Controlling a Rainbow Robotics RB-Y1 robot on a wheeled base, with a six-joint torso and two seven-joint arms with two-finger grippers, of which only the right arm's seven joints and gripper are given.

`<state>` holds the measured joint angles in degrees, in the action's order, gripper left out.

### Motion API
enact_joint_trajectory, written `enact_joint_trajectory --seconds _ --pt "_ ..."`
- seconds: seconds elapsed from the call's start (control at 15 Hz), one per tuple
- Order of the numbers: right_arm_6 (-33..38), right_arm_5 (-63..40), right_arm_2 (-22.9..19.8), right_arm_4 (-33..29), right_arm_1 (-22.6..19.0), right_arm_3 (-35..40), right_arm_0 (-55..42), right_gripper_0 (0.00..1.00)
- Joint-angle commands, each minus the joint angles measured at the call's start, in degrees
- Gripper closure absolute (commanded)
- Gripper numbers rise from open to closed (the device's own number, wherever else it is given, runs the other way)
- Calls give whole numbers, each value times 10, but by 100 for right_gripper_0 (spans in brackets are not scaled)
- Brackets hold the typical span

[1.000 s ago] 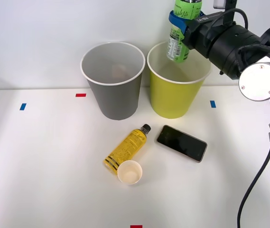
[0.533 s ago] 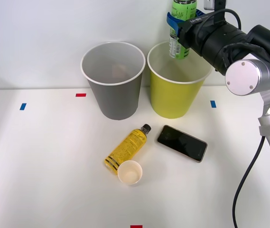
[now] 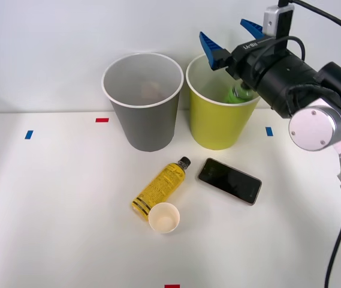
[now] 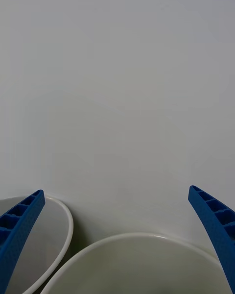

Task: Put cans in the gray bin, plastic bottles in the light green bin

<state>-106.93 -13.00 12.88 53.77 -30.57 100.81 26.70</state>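
The right gripper hangs over the far rim of the light green bin, its blue fingers spread wide and empty. Below them the green-labelled bottle lies inside that bin, against its right wall. The gray bin stands just left. On the tabletop, nearer, the yellow-labelled bottle lies on its side, its base touching a paper cup, a phone beside it. The wrist view catches both rims, gray and green, between the fingers.
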Motion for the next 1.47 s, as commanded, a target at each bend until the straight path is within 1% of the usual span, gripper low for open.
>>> enact_joint_trajectory --seconds 0.07,0.2,0.27,0.33,0.4,0.47,0.6,0.73,0.8,0.93,1.0,1.27,1.33,1.47 --pt "3 45 2 20 -51 90 -106 0" --pt "5 97 -2 23 -75 157 -193 0" --pt "7 118 -10 27 -89 202 -249 0" --pt "6 126 -20 27 -94 236 -294 0" --pt "4 134 -30 23 -92 265 -345 0" --pt "1 154 -30 21 -85 280 -388 0" --pt "-6 205 -18 15 -66 295 -477 0" --pt "-14 252 10 6 -56 289 -530 0" --pt "-17 273 19 -14 -48 281 -555 0" --pt "-14 311 30 -83 -28 241 -577 0" --pt "-12 328 35 -99 -19 219 -580 0" --pt "-10 420 69 -137 12 127 -583 0" --pt "-8 446 87 -135 17 102 -585 0" --pt "-6 471 98 -133 15 86 -598 0"
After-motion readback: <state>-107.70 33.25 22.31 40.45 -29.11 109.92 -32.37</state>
